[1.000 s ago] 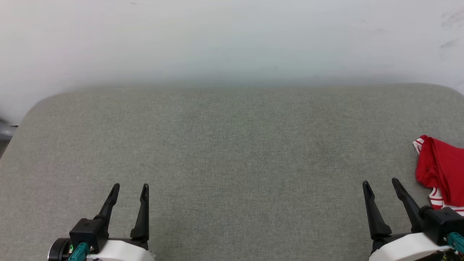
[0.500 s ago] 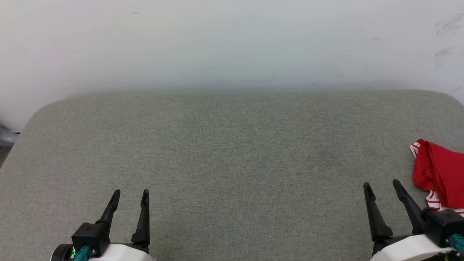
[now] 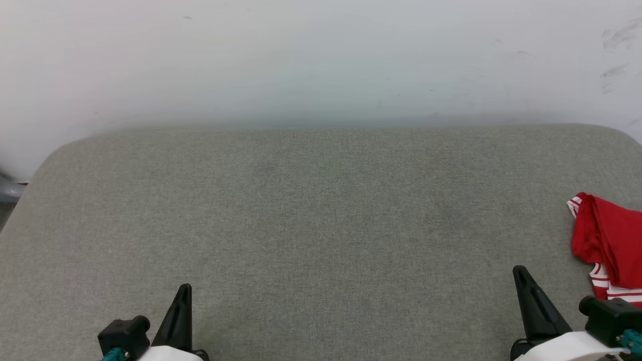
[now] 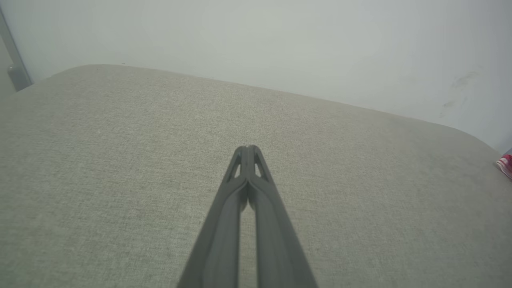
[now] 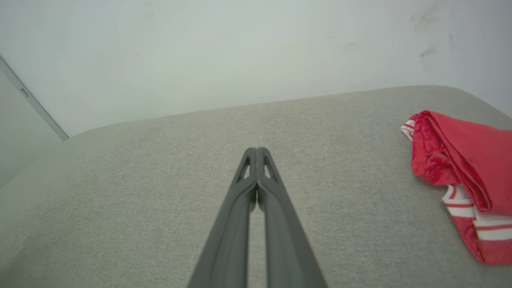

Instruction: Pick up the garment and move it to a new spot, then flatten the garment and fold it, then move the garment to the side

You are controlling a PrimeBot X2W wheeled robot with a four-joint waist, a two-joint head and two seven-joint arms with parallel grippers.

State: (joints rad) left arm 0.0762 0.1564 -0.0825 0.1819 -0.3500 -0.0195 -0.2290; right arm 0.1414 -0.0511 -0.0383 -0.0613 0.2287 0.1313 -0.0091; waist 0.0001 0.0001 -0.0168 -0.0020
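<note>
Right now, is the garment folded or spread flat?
Not spread: the garment lies bunched in overlapping layers; whether it is neatly folded, cannot tell.

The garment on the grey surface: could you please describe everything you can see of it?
The garment is soft red cloth with white-and-red striped trim showing at its far corner and near edge. It lies crumpled in loose folds on the grey fabric surface near its right end, partly cut off by the head view's edge. Nothing else visibly touches it; the right gripper, jaws shut, sits apart to its left.
</note>
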